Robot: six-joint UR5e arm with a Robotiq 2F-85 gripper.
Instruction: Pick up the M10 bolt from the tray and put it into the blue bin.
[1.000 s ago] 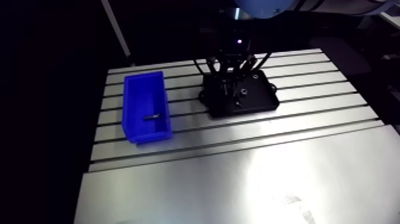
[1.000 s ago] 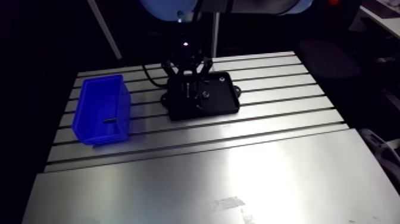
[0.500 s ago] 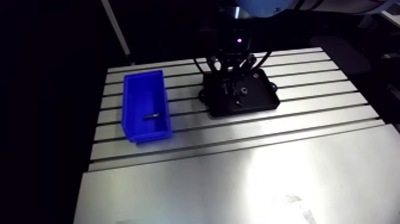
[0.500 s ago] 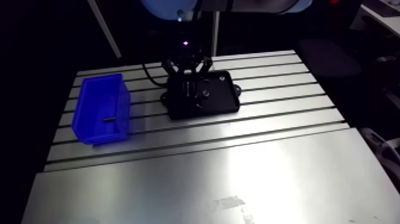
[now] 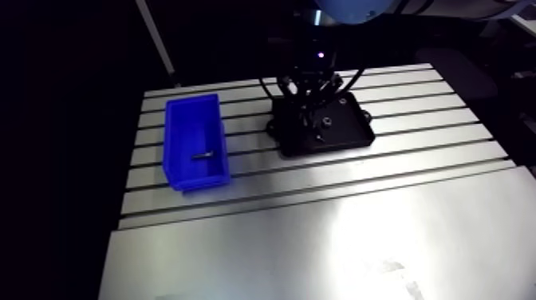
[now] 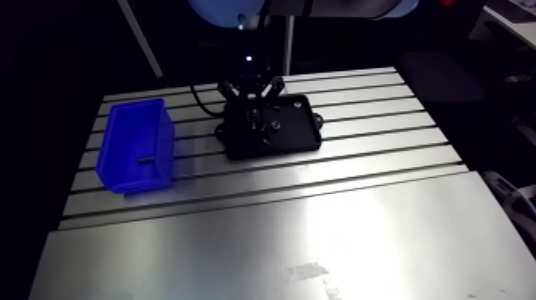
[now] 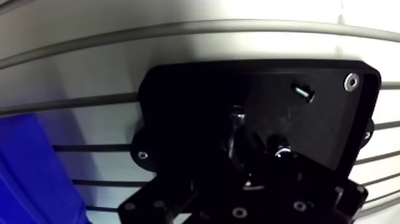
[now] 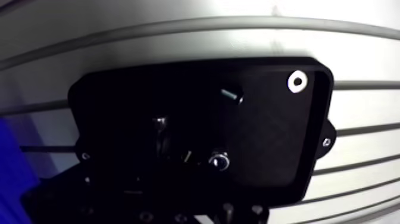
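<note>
A black tray (image 5: 351,132) sits at the back of the slotted table. My gripper (image 5: 307,118) hangs right over its left half, close to the floor. In the wrist view the gripper (image 7: 250,152) is dark against the tray (image 7: 178,119). A shiny socket-head bolt (image 7: 280,154) stands just beside it, and a small screw (image 7: 303,91) lies further ahead. The blue bin (image 5: 185,120) stands left of the tray with a dark bolt (image 5: 204,155) lying inside it.
A silvery ring (image 7: 352,81) sits in the tray's far corner. The tray's mounting tabs (image 7: 143,154) rest on the table slots. A corner of the blue bin (image 7: 30,173) shows beside the gripper. Smooth plate (image 5: 319,247) covers the table's front half.
The gripper stays over the tray, and its outline looks slightly narrower than before. Bin, tray and the bolt in the bin have not moved.
</note>
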